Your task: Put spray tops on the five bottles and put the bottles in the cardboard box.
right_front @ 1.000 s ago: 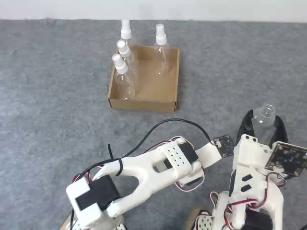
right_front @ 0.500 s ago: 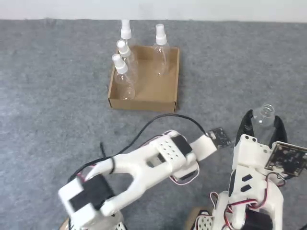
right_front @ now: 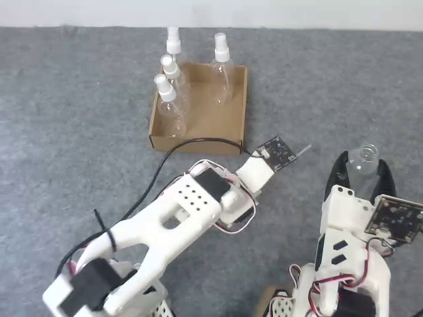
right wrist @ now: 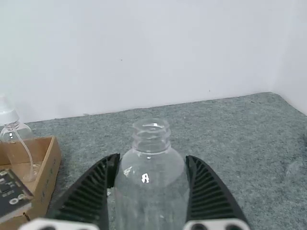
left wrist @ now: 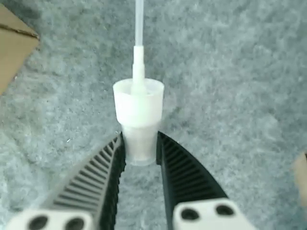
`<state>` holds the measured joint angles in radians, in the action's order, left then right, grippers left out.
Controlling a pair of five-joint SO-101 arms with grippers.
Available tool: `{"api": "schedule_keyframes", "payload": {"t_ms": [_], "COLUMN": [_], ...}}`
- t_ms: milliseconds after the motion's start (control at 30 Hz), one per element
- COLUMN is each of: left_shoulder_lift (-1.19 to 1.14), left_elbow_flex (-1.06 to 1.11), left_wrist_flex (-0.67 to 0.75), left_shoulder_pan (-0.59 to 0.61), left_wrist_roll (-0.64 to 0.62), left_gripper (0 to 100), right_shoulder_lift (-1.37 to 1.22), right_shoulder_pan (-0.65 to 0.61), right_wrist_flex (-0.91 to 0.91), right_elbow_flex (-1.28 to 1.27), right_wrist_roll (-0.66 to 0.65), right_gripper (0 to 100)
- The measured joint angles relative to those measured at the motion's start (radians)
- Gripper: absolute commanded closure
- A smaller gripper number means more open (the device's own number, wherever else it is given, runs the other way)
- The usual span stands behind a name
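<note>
Near right, the right tool (right_front: 361,165) grips an uncapped bottle (right_front: 367,153), held upright above the grey counter (right_front: 79,132). Farther left, the left tool (left wrist: 140,143) pinches a spray top (left wrist: 138,103) just short of the cardboard box (right_front: 198,140), near its right corner. Four capped bottles (right_front: 221,76) stand upright at the box.

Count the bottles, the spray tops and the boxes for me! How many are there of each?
Bottles with a spray top on: 4
Bottle with no top: 1
Loose spray top: 1
Cardboard box: 1
Total: 7 things
</note>
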<state>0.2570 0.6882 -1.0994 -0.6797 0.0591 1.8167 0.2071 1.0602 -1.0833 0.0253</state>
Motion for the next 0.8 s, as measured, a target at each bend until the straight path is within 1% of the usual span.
{"api": "schedule_keyframes", "payload": {"t_ms": [100,233,367,633,800], "left_shoulder_lift": [0.064,0.172,0.279,0.420,0.445], "left_elbow_flex": [0.017,0.025,0.061,0.114,0.114], "left_wrist_flex": [0.000,0.000,0.000,0.044,0.044], "left_shoulder_pan": [0.035,0.130,0.198,0.315,0.413], "left_wrist_roll": [-0.003,-0.041,-0.068,-0.149,-0.212], "left_gripper": [99,99,99,99,99], "right_shoulder_lift": [0.000,0.000,0.000,0.000,0.000], "right_shoulder_pan": [0.000,0.000,0.000,-0.003,-0.068], "right_wrist_flex": [0.000,-0.002,-0.023,-0.023,-0.023], "right_elbow_flex": [0.000,0.000,0.000,0.000,0.000], "right_wrist_roll": [0.000,0.000,0.000,0.000,0.000], "right_gripper": [96.5,96.5,96.5,96.5,96.5]}}
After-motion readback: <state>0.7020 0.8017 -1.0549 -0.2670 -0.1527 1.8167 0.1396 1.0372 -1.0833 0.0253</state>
